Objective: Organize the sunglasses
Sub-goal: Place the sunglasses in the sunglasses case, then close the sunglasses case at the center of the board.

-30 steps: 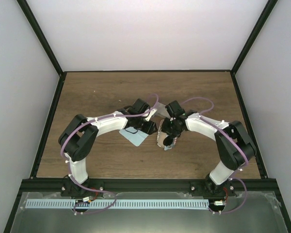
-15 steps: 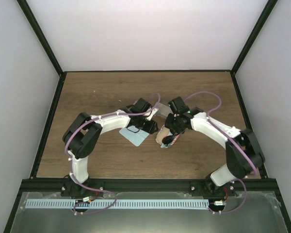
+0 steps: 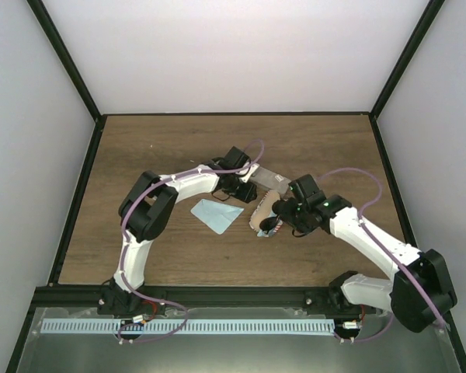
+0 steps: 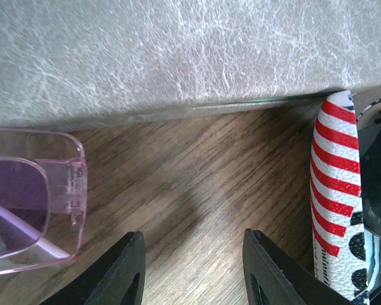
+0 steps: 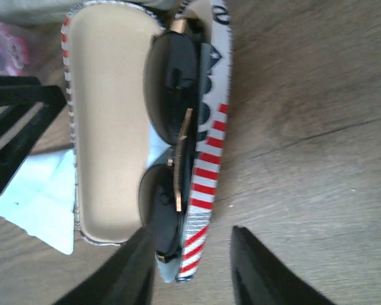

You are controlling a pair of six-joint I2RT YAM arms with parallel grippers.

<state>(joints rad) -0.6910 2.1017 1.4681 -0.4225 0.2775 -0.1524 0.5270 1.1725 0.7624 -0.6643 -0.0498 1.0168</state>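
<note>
Nearest, one dark-lensed pair of sunglasses (image 5: 171, 146) is laid in the one open striped case (image 5: 105, 127) before the empty, spread right gripper (image 5: 192, 270); farther back, a second, purple-tinted pair (image 4: 25, 203) is set by one grey case (image 4: 178, 51), beside the left gripper (image 4: 192, 270), likewise spread and empty.

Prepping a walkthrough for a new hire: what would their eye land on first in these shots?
The open red-and-white striped case near table centre, with dark round-lens sunglasses lying in it, just ahead of the open right pincer. Next, the pink-tinted sunglasses on the wood beside the grey case, near the open left pincer. A light blue cloth lies flat to the left of the striped case.
</note>
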